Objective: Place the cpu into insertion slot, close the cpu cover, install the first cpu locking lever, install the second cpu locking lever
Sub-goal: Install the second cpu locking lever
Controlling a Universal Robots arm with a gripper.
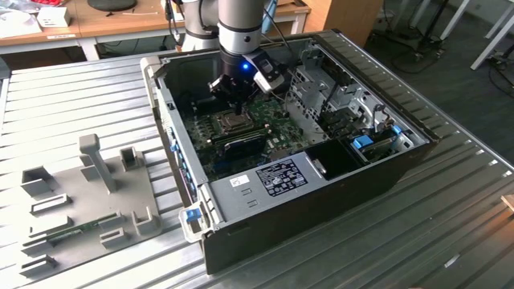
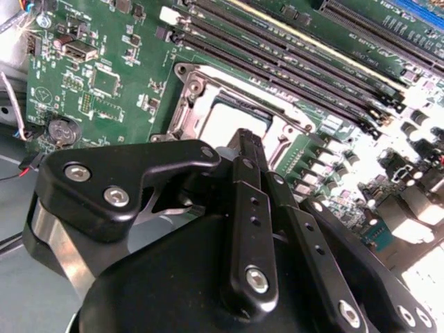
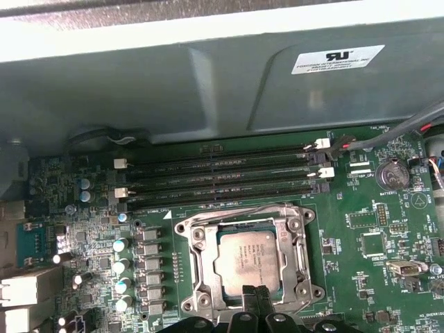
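Observation:
The cpu [image 3: 248,259], a pale silvery square, lies in the insertion slot [image 3: 183,227] on the green board. The cpu cover [image 3: 293,244], a silvery frame with a square window, lies flat down around it. A thin metal lever rod [image 3: 236,211] runs along the slot's edge nearest the memory slots. My gripper [image 3: 260,297] hovers right over the slot's opposite edge, its black fingers shut together with nothing seen between them. In the second wrist view the gripper [image 2: 247,141] points at the bright cpu face [image 2: 232,119]. In the exterior view the gripper [image 1: 238,105] hangs inside the open computer case, just above the slot [image 1: 233,124].
Long black memory slots [image 3: 222,177] run beside the slot, with the grey case wall [image 3: 208,83] behind them. A row of capacitors [image 3: 122,265] and a coin battery [image 3: 393,171] flank it. A metal drive cage [image 1: 337,99] stands inside the case. A grey fixture plate [image 1: 88,198] lies outside, at the exterior view's left.

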